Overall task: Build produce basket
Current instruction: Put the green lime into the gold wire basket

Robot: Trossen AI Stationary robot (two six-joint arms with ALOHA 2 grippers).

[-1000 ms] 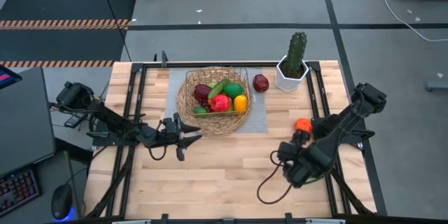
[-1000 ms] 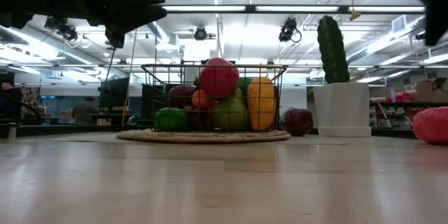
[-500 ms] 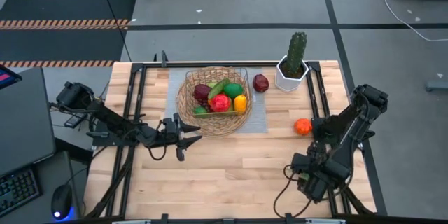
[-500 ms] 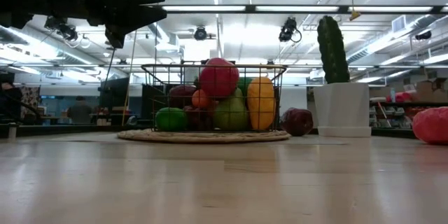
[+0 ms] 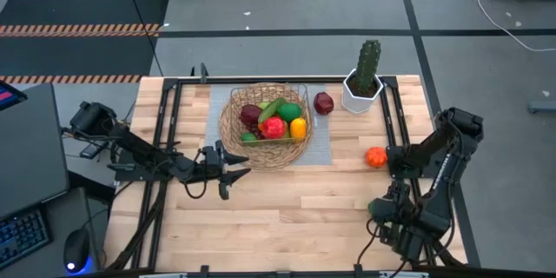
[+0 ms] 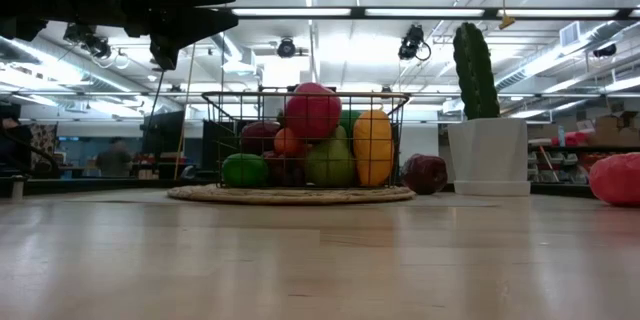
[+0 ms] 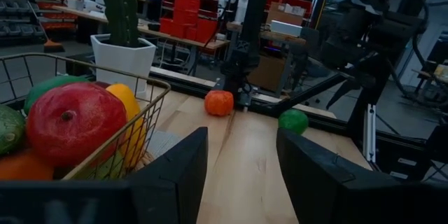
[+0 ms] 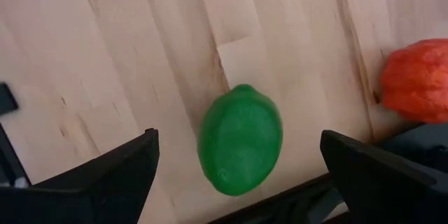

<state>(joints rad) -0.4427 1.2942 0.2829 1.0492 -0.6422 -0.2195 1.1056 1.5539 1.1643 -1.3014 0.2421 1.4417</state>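
The wire basket stands on a round tan wicker placemat over a grey mat at the table's far middle and holds several toy fruits: red, yellow, green and dark purple. A dark red fruit lies on the mat beside it. An orange fruit lies on the table to the right. A green lime lies on the wood, below and between the fingers of my open right gripper, which does not touch it. In the high view the right arm hides the lime. My left gripper is open and empty, just near of the basket.
A green cactus in a white pot stands at the far right, to the right of the dark red fruit. Black frame rails run along the table's left and right sides. Bare wood lies between the two grippers.
My right gripper has drawn back from beside the orange fruit toward the table's near edge and a little to the right. The orange fruit stays where it was. My left arm has kept still.
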